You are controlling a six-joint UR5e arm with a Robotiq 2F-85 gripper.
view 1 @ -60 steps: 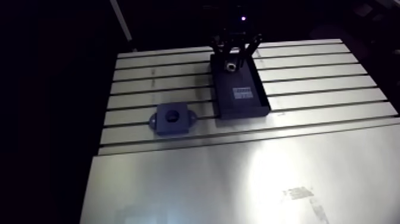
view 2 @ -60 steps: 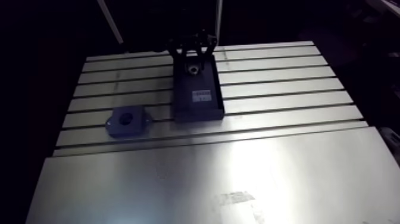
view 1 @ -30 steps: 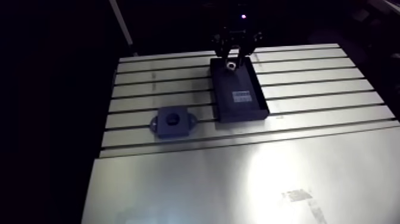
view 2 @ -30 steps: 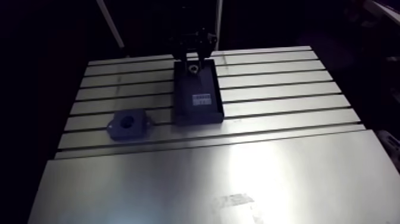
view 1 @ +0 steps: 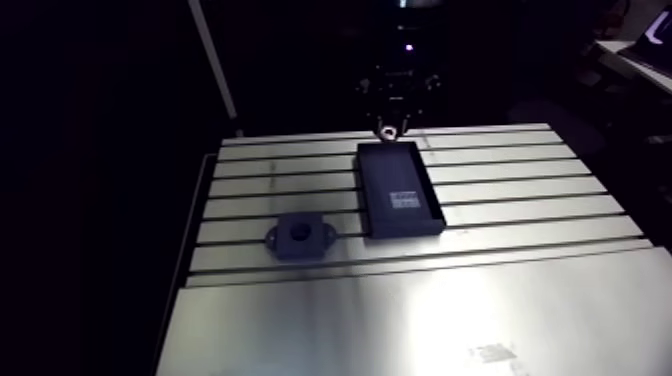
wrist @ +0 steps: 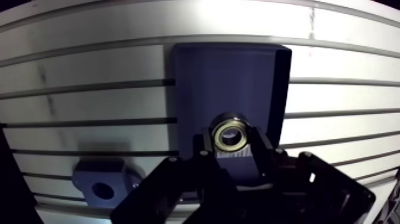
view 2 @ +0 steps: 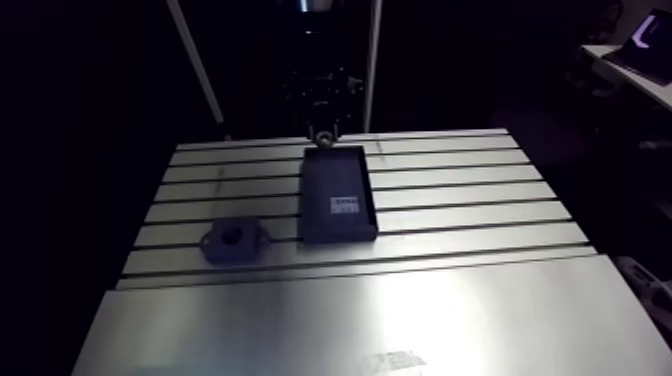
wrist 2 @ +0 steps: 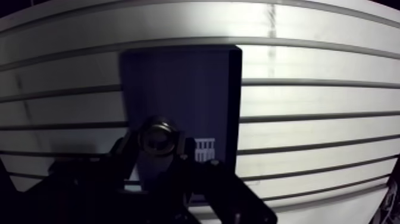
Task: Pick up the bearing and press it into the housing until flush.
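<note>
My gripper [wrist: 231, 138] is shut on the bearing [wrist: 230, 135], a small metal ring with a brass-coloured inner face, pressed between the two dark fingers. It hangs in the air above the dark rectangular tray [wrist: 232, 77]. In the arm view the gripper [view 1: 388, 128] is over the tray's far end [view 1: 399, 187]. The housing [view 1: 299, 237], a dark block with a round bore and side ears, sits on the slotted table to the tray's left; in the wrist view the housing [wrist: 100, 187] lies beside the gripper.
A white label [view 1: 404, 200] lies on the tray's floor. The slotted aluminium table [view 1: 520, 180] gives way to a smooth metal plate [view 1: 420, 320] near the front. A slanted pole [view 1: 215, 70] stands behind the table's far left corner.
The gripper has risen out of the tray with the bearing held between its fingers. The arm camera has shifted with the arm, so the table appears lower in the picture.
</note>
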